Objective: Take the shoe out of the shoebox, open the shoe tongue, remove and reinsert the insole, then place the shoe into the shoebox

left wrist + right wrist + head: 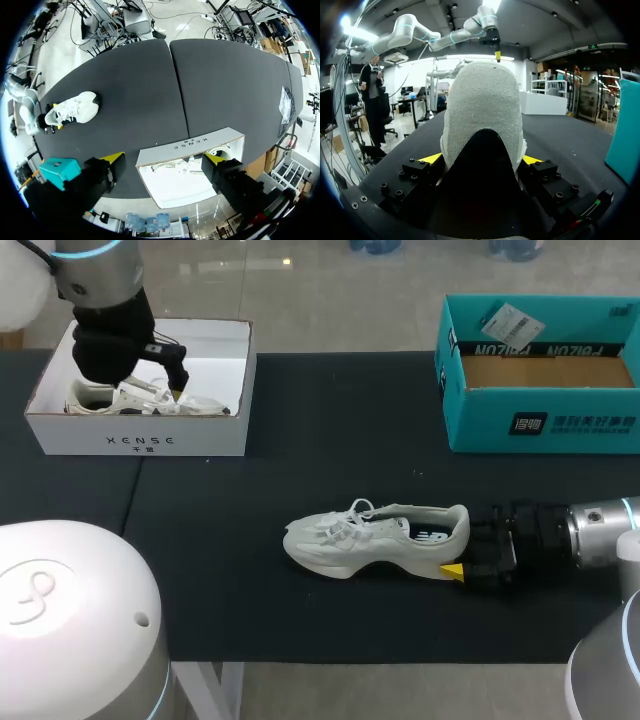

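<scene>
**A heel-only hold, and a left gripper above a box**

The shoe [375, 538] stands on its sole near the middle of the table's [330, 420] front edge, toe toward the left. The right gripper [481, 160] is clamped on its heel, one yellow tip on each flank. That leaves the toe free, so I judge a pull on the tongue or insole could swing the shoe about the heel or slip it out.

The left gripper [165, 158] hangs spread wide over the white shoebox [140, 440] at the far left corner. Both tips are still above the rim, with a second shoe [100, 398] in the box below. Coming down from there could hit the wall or snag the laces. A teal box [540, 425] stands at the far right corner.
</scene>
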You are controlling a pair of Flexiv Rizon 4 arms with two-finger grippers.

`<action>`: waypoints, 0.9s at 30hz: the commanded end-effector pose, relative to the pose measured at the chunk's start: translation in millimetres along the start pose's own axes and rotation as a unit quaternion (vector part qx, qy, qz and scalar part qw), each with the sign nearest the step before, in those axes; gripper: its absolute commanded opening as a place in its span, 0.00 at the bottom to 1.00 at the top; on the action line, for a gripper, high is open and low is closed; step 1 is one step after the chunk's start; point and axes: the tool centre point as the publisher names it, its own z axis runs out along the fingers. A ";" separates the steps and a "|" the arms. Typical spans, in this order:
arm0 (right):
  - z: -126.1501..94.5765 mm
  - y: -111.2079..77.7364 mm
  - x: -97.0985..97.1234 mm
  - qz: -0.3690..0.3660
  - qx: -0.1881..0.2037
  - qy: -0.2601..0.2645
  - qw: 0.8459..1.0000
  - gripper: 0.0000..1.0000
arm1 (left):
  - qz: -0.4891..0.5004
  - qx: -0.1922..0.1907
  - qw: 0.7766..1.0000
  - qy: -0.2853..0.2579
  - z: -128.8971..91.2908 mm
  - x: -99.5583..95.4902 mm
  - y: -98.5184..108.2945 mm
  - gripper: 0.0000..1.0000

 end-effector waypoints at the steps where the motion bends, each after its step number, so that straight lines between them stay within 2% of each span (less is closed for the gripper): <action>1: 3.6 -2.9 0.6 0.000 0.001 -0.001 1.000 0.00 | -0.011 0.000 1.000 0.007 0.8 -23.0 -28.7 1.00; 4: 3.6 -2.9 0.6 0.000 0.001 -0.001 1.000 0.00 | -0.082 0.030 0.996 0.021 2.3 -37.0 -37.0 1.00; 5: 3.6 -2.9 0.6 0.000 0.001 -0.001 1.000 0.00 | -0.114 0.032 0.992 0.041 3.4 -41.2 -39.3 1.00; 6: 3.6 -2.9 0.6 0.000 0.001 -0.001 1.000 0.00 | -0.127 0.035 0.991 0.038 4.0 -46.2 -42.6 1.00; 26: 3.6 -2.9 0.6 0.000 0.001 -0.001 1.000 0.00 | -0.127 0.035 0.991 0.038 4.0 -46.2 -42.6 1.00; 27: 3.6 -2.9 0.6 0.000 0.001 -0.001 1.000 0.00 | -0.183 0.041 0.981 0.043 3.4 -50.0 -39.1 1.00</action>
